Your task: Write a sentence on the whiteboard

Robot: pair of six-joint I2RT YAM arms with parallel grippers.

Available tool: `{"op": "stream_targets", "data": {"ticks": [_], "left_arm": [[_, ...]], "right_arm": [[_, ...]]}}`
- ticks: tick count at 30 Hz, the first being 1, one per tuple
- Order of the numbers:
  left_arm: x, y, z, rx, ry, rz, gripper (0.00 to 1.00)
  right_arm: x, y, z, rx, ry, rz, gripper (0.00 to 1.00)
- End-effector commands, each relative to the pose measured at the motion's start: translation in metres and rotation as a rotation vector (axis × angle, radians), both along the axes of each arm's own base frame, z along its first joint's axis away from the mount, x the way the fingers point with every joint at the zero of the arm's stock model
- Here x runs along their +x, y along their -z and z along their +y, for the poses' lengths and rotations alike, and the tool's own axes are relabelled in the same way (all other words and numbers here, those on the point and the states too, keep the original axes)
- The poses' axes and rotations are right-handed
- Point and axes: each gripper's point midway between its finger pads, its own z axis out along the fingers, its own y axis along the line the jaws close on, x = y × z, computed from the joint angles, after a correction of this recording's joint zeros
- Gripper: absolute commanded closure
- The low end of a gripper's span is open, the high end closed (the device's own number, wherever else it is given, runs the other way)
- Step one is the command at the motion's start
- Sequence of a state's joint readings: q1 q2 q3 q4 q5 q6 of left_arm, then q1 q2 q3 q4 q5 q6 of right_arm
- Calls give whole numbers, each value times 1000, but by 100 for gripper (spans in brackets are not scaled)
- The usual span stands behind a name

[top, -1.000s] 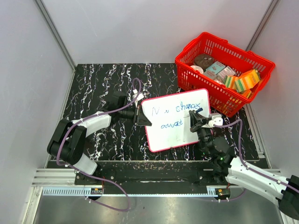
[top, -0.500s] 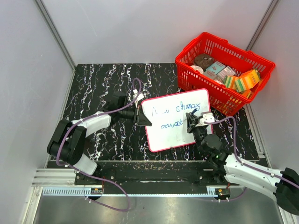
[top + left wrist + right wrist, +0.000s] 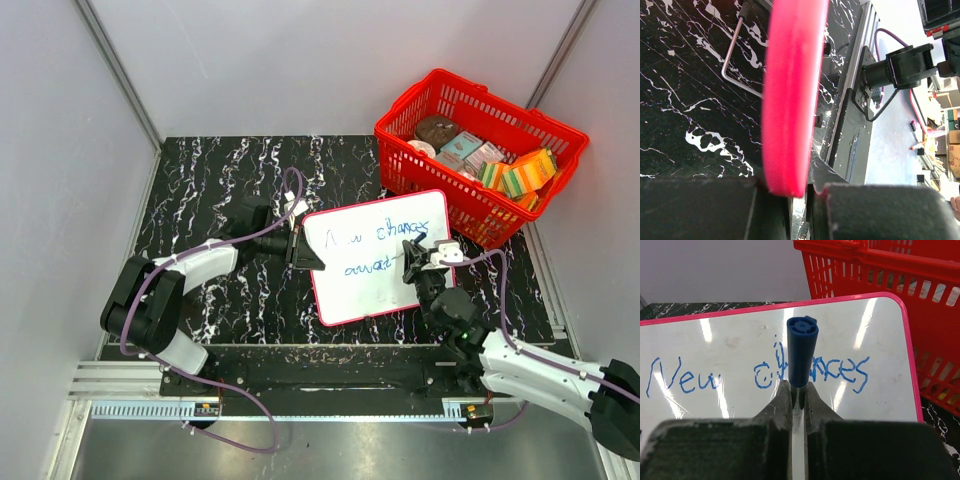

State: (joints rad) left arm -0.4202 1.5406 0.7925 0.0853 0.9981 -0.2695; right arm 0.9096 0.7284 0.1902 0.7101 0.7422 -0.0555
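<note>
The left gripper [image 3: 790, 189] is clamping its fingers on the red rim of the whiteboard [image 3: 365, 290], at its left edge. The board is sitting between the two arms, its long axis running left to right. The sentence [image 3: 392, 231] is showing "New chances", with a second line begun beneath. The right gripper [image 3: 414, 262] is pinching a blue marker [image 3: 801, 347] at that second line's end. Blank board is lying just to its right, toward the red basket [image 3: 540, 130], so the right arm is nearer.

Grey walls [image 3: 300, 60], black marbled table [image 3: 220, 180]
</note>
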Motion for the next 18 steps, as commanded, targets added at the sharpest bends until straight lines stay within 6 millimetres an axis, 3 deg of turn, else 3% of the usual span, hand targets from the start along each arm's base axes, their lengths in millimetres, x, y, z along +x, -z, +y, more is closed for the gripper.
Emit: {"op": "stream_targets", "data": {"ticks": [1, 8, 14, 18], "left_arm": [[22, 26, 11, 145, -76, -142, 100], [22, 27, 11, 151, -75, -144, 100], [21, 28, 11, 153, -74, -143, 100], [21, 29, 11, 155, -73, -142, 100]], "right_arm": [[1, -3, -17, 16, 78, -11, 100], [-4, -18, -1, 40, -25, -59, 100], [-6, -37, -4, 65, -23, -108, 100], [0, -31, 1, 37, -12, -89, 100]]}}
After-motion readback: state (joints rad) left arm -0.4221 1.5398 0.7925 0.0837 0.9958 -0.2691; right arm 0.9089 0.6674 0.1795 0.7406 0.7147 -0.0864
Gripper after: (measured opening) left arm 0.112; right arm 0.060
